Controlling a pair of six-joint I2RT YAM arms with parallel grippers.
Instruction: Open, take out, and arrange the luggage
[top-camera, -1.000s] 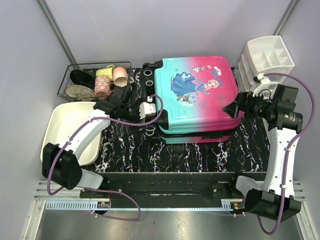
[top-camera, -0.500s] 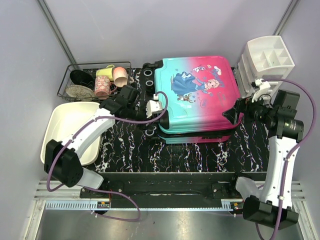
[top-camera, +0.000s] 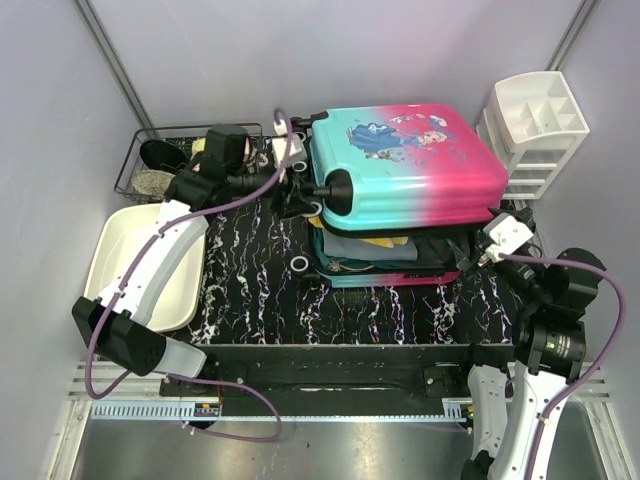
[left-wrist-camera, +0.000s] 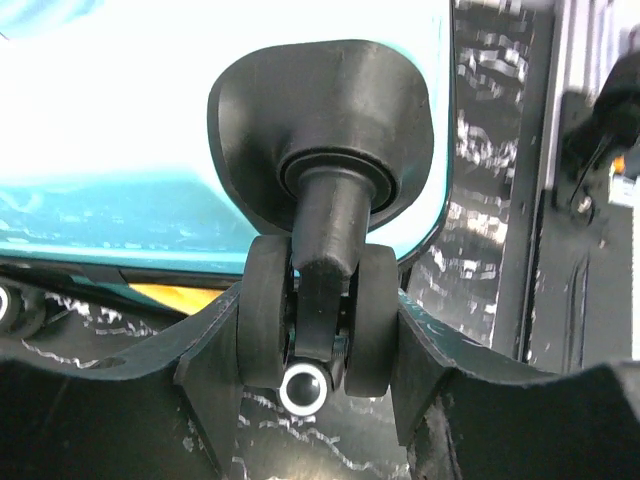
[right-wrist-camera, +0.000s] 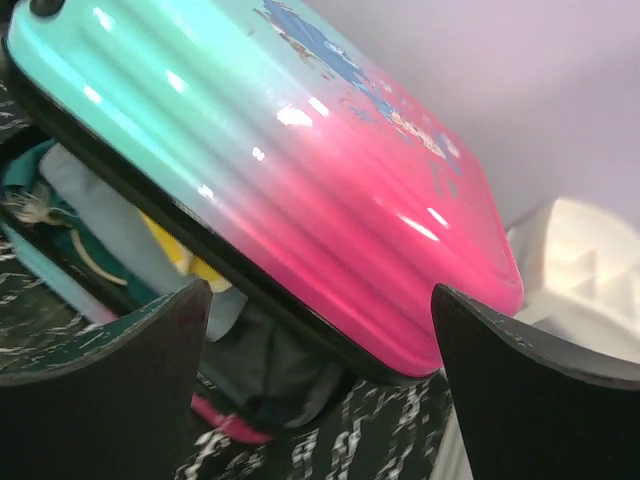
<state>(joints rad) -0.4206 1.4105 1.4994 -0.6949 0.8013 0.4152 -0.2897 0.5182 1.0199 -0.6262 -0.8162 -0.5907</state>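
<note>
The luggage (top-camera: 405, 165) is lying in the middle of the desk (top-camera: 255, 295). Its lid is tilting up on the near side, so a gap is showing between the two halves. The shell is looking hard, shiny and ribbed. It is going from teal to pink, with a cartoon princess picture on top. Soft folded things (right-wrist-camera: 115, 212) are peeking out of the gap: yellow, grey-blue and teal.

The left claw (left-wrist-camera: 320, 296) is pinching a black double wheel (left-wrist-camera: 268, 315) at the lid's left corner, and its fingers (left-wrist-camera: 210, 370) are pressing on both sides of it. The right claw (right-wrist-camera: 320, 292) is hanging just off the luggage's near right corner. It is spread wide and is gripping nothing.

Black desk with white streaks is showing left of the luggage and in front of it. A small white wheel rim is showing there, on the lower half's left edge. On the right, a white drawer organizer (top-camera: 535, 125) with open boxes on top is standing just beside the lid.

Far left of the luggage, a wire basket (top-camera: 150, 132) is holding some dishes, partly hidden by the left arm. A white tub (top-camera: 112, 268) is sitting nearer, also to the left.
</note>
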